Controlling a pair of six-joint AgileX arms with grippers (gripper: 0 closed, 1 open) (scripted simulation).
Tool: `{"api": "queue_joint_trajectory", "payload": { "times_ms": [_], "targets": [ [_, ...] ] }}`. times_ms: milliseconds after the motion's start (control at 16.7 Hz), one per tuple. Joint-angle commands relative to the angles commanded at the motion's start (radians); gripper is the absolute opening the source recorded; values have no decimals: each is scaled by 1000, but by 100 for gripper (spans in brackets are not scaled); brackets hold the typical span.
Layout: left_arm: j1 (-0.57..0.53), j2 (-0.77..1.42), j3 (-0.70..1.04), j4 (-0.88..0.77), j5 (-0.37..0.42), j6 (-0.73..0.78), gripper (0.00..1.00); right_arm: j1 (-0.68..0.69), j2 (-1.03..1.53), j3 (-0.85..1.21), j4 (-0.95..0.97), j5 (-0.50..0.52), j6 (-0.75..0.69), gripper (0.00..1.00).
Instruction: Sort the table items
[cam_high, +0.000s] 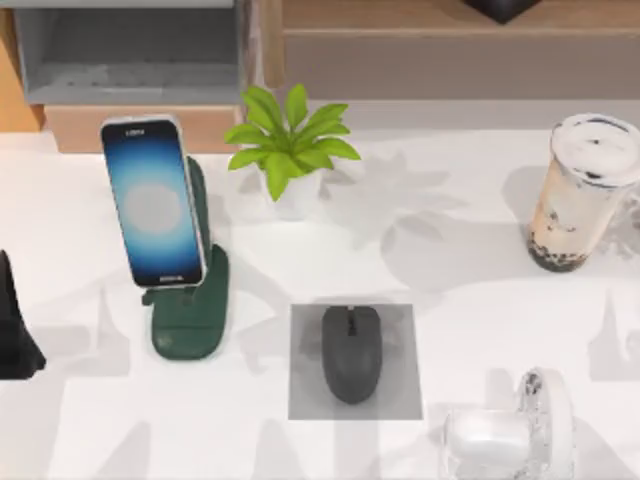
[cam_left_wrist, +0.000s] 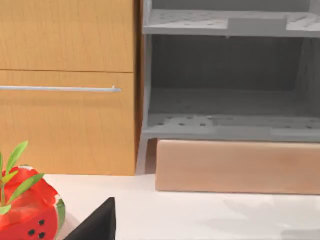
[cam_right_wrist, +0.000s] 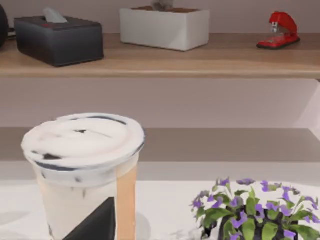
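Several items sit on the white counter (cam_high: 80, 430). The landmark is the grey pad (cam_high: 400, 400) near the middle front. The dark mouse (cam_high: 351, 353) lies on that pad. The phone (cam_high: 153, 203) leans upright on a dark green stand (cam_high: 195, 320), left of the pad. The milk tea cup (cam_high: 580, 195) stands far right of the pad, toward the back. A green plant (cam_high: 290, 145) stands behind the pad. The left claw (cam_high: 15, 335) is far left of the pad, the right claw (cam_high: 510, 435) far right of it. I cannot tell if either claw is released or clenched.
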Motion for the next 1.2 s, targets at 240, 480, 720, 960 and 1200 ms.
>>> {"api": "queue_joint_trajectory", "payload": {
  "times_ms": [240, 480, 720, 960, 1200],
  "targets": [
    [30, -35, -19, 6, 25, 17, 100, 0, 0, 0, 0, 0, 0, 100],
    [30, -35, -19, 6, 25, 17, 100, 2, 10, -3, 10, -2, 0, 100],
    [30, -35, -19, 6, 25, 17, 100, 22, 158, -27, 152, -18, -2, 100],
    [30, -35, -19, 6, 25, 17, 100, 70, 471, -47, 442, -13, -1, 100],
    [30, -35, -19, 6, 25, 17, 100, 148, 924, -25, 806, 40, 6, 100]
  ]
}}
